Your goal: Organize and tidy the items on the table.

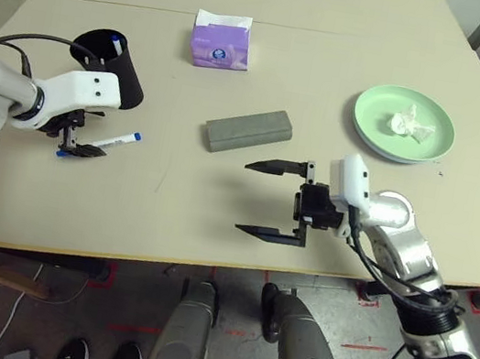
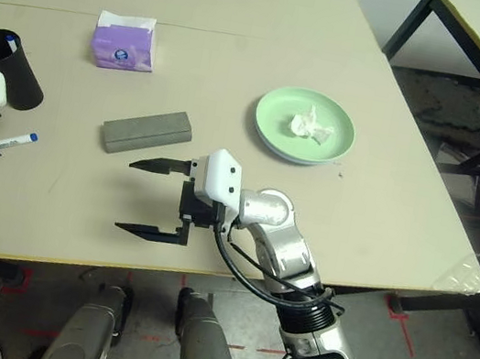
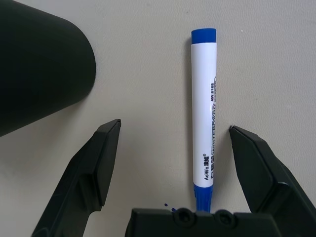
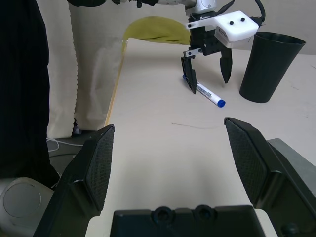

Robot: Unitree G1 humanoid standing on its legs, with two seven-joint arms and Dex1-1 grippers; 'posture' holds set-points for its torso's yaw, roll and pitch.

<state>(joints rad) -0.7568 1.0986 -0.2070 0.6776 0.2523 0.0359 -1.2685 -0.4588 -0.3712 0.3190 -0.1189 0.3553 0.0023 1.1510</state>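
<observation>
Beside the black cup [image 1: 125, 71] on the bench [image 1: 158, 221], I have the left gripper [image 3: 175, 126] wide apart around a blue-capped marker [image 3: 203, 113], gripping nothing. My right gripper [image 1: 260, 199] gapes empty near the grey case [image 1: 248, 131]. Closing off-centre, one finger would likely reach the marker first and roll it; swinging wide could knock the cup over.

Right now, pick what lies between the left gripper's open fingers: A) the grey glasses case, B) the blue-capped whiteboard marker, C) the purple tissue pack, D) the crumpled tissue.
B: the left gripper's fingers stand open on either side of the white marker.
</observation>
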